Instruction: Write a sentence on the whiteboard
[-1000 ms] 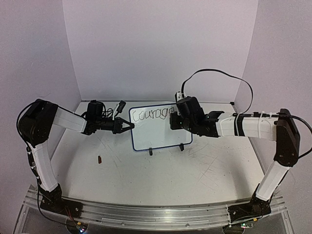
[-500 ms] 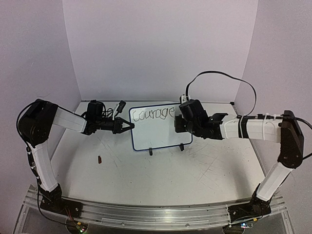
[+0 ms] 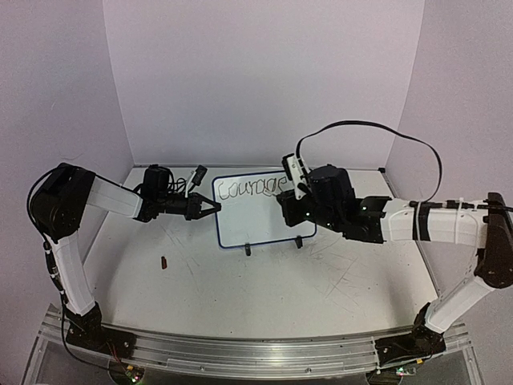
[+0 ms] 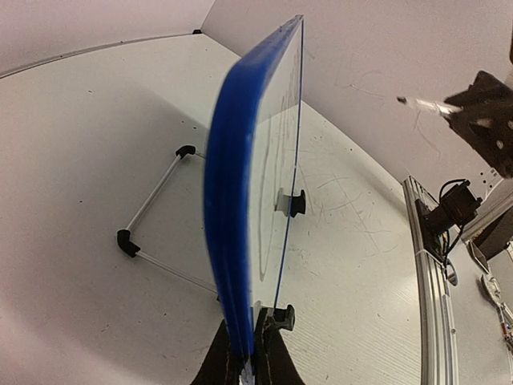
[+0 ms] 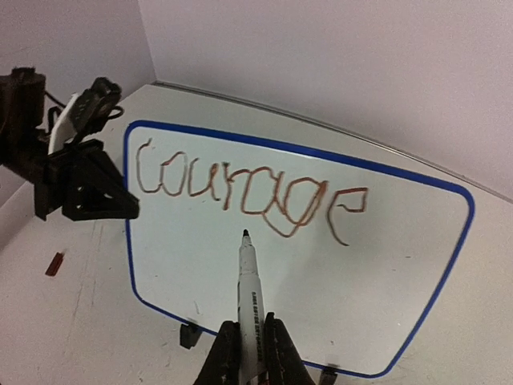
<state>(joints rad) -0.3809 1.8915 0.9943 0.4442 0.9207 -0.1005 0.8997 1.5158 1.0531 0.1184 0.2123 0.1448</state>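
The desk was white and scuffed with thin dark scratches. Pale lilac walls closed it in on three sides, and a metal rail ran along its near edge. A small red-brown scrap lay on the left part of the desk, well apart from everything else.

The board stood upright at the rear middle of the desk on its two black feet, with a wire prop behind it. My left fingers were closed tight on the board's blue left edge. My right fingers were closed on a marker, which pointed at the board's face just under the writing. From the left wrist its tip looked to be off the board. Of the sentence, only "Courage" stood across the top of the board, and the lower part was bare.

Compared with a second earlier, my right wrist had dropped lower and drawn back from the board's right edge. Its forearm had swung out towards the right wall, but the end of the word was still partly hidden from above. The board, the writing and my left arm were as before.
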